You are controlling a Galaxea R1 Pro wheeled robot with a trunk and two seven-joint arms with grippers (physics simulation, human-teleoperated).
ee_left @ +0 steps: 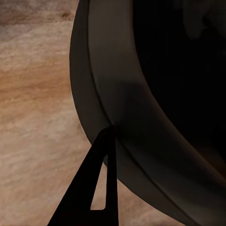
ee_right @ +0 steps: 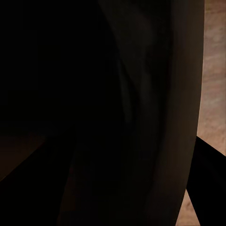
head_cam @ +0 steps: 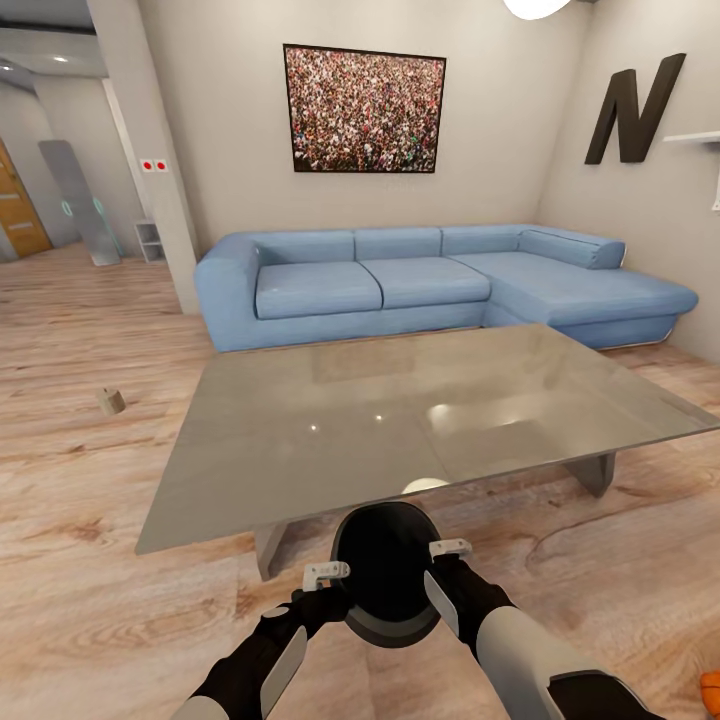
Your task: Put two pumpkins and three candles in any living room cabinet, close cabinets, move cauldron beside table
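The black cauldron (head_cam: 385, 560) hangs between my two grippers just in front of the near edge of the glass-topped table (head_cam: 400, 410), its mouth facing me. My left gripper (head_cam: 335, 592) clamps its left rim and my right gripper (head_cam: 442, 575) its right rim. In the left wrist view one dark finger (ee_left: 101, 183) lies against the outside of the cauldron (ee_left: 108, 84) rim. The right wrist view has a finger (ee_right: 209, 160) outside the cauldron (ee_right: 160, 117) wall. One candle (head_cam: 110, 401) lies on the floor to the left. Part of an orange pumpkin (head_cam: 711, 692) peeks in at the bottom right corner.
A blue corner sofa (head_cam: 400, 280) stands behind the table against the far wall. Wood floor (head_cam: 90, 560) stretches to the left toward a hallway opening (head_cam: 60, 200). The right wall (head_cam: 640, 200) runs close beside the sofa's end.
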